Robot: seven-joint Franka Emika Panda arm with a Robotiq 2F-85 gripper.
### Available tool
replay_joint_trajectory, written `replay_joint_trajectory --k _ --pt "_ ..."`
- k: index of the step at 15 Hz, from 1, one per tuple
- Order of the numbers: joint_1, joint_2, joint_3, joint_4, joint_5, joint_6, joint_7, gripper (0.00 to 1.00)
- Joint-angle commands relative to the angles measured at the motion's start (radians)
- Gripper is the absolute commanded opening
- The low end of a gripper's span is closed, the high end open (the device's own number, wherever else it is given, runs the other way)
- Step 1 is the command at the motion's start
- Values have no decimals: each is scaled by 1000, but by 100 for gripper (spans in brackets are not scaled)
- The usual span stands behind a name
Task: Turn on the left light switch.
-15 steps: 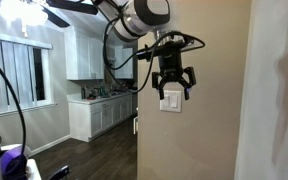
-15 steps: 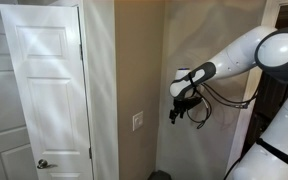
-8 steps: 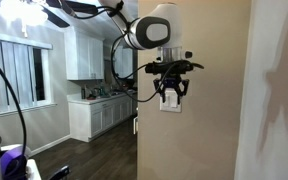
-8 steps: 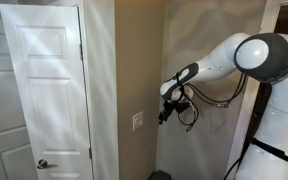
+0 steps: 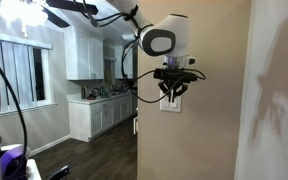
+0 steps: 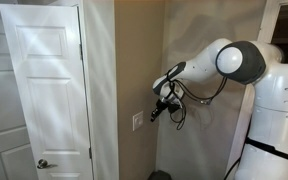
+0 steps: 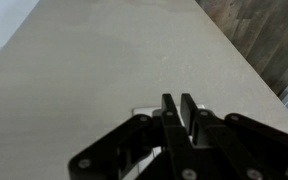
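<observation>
In an exterior view I see the gripper [image 5: 171, 92] hanging in front of the wall plate [image 5: 170, 105] and covering its upper part, its claw drawn together. In an exterior view the gripper [image 6: 153, 114] points at the plate, just beside it; I cannot tell if it touches. The left light switch [image 6: 135, 121] is in the plate's left half, too small to read. In the wrist view the fingers [image 7: 170, 112] are closed on nothing, with white plate edges showing behind them against the beige wall [image 7: 104, 50].
</observation>
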Motion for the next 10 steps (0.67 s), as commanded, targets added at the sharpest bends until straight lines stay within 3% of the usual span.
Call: replay_joint_trajectory --k 1,10 --pt "-42 73 52 77 49 -18 -66 0" --pt "-78 187 137 186 3 -34 -34 0"
